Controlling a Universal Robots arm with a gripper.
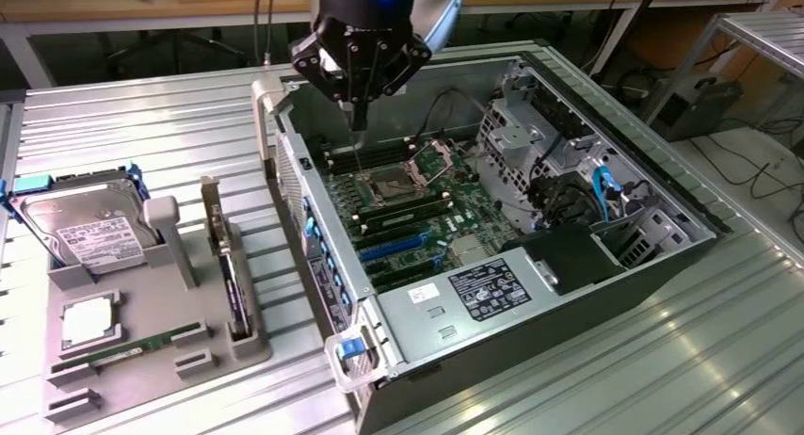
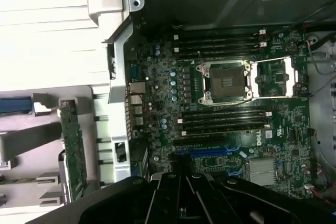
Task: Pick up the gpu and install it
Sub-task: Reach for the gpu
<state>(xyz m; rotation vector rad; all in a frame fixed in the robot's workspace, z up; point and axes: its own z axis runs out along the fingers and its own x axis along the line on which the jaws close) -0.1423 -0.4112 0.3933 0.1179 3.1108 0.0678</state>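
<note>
The gripper (image 1: 358, 115), fingers pinched together and holding nothing, hangs at the exterior view's upper centre above the open computer case (image 1: 590, 341) (its motherboard (image 1: 434, 218) exposed). The gpu (image 1: 233, 289) stands on edge in the grey holder (image 1: 157, 308) at lower left, well apart.

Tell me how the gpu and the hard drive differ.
The gpu is a thin dark card standing on edge; the hard drive is a thicker silver block with a white label. The gpu sits nearer the computer case; the hard drive is farther toward the exterior view's left. Both rest in the gray holder, outside the case.
</note>
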